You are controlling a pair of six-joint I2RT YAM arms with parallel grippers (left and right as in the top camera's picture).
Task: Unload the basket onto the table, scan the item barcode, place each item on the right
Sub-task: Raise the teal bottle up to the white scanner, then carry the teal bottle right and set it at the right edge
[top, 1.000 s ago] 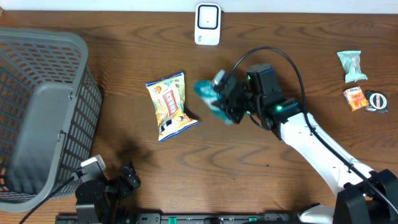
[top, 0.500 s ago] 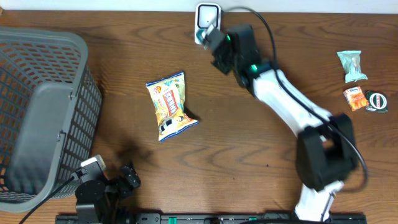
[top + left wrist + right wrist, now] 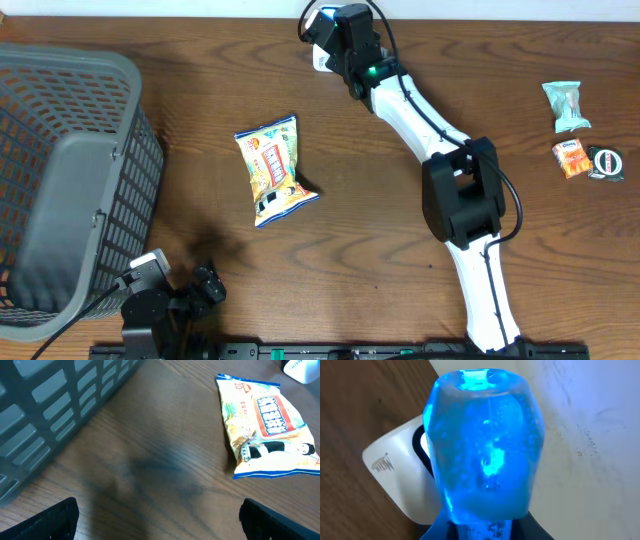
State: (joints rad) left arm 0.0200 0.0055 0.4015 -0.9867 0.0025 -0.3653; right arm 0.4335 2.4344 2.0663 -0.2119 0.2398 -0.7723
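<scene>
Looks like "20" near the top-left corner of the yellow snack bag [image 3: 267,430] in the left wrist view; the red panel of white block characters and the small print lower on that bag too blurred to make out. Faint grey logo mark on the white scanner [image 3: 395,480] housing, unreadable; nothing legible on the blue-lit packet [image 3: 485,445] in front of it. Print on the orange packet [image 3: 570,158] and the round black item [image 3: 605,162] at the right end of the counter [image 3: 360,270], too small to read from overhead.
</scene>
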